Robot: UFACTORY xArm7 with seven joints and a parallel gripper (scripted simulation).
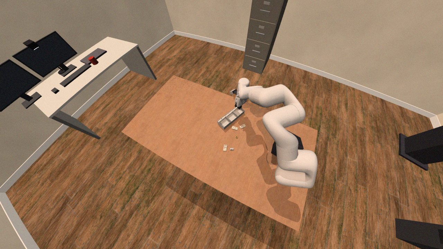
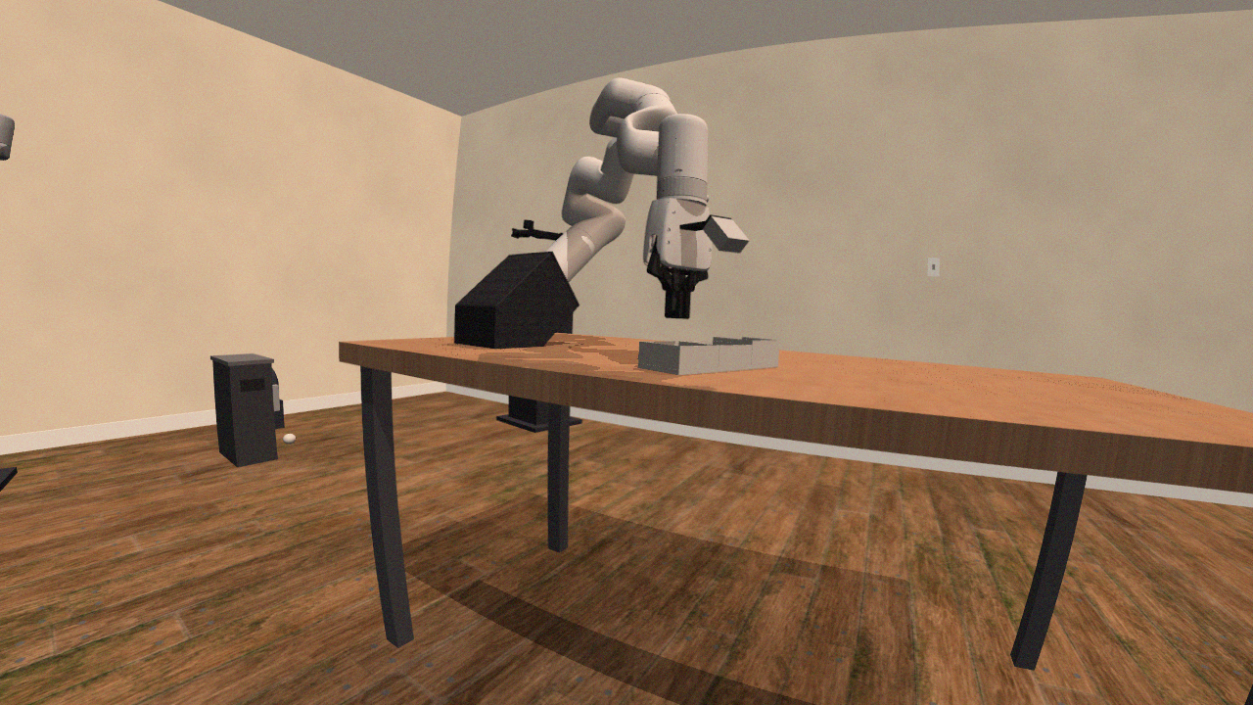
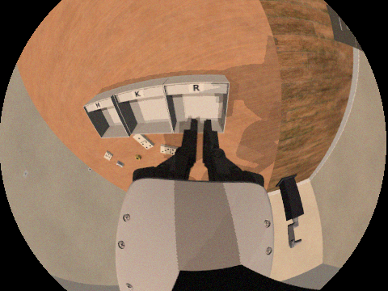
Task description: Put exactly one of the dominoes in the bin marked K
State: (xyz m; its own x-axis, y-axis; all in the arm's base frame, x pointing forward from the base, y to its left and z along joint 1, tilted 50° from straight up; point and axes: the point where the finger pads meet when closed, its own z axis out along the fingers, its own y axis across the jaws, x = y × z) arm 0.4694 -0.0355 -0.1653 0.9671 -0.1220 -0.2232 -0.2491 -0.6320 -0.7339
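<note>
A grey row of three bins (image 1: 220,124) (image 2: 701,355) (image 3: 162,86) stands on the table. The middle bin is marked K (image 3: 139,94) (image 1: 230,117) and the end bin under the arm is marked R (image 3: 196,89). All three look empty. Three dominoes lie flat on the table: two close to the bins, one (image 1: 234,127) (image 3: 142,141) and another (image 1: 242,126) (image 3: 168,149), and a third (image 1: 225,148) (image 3: 108,155) farther off. My gripper (image 1: 238,107) (image 2: 678,310) (image 3: 200,128) is partly open with nothing in it. It hangs above the near rim of the R bin.
A small brass nut (image 1: 236,136) (image 3: 138,157) and a small grey part (image 1: 231,149) (image 3: 120,163) lie among the dominoes. The arm's black base box (image 2: 515,302) stands at the table's end. The table edge lies a little beyond the R bin.
</note>
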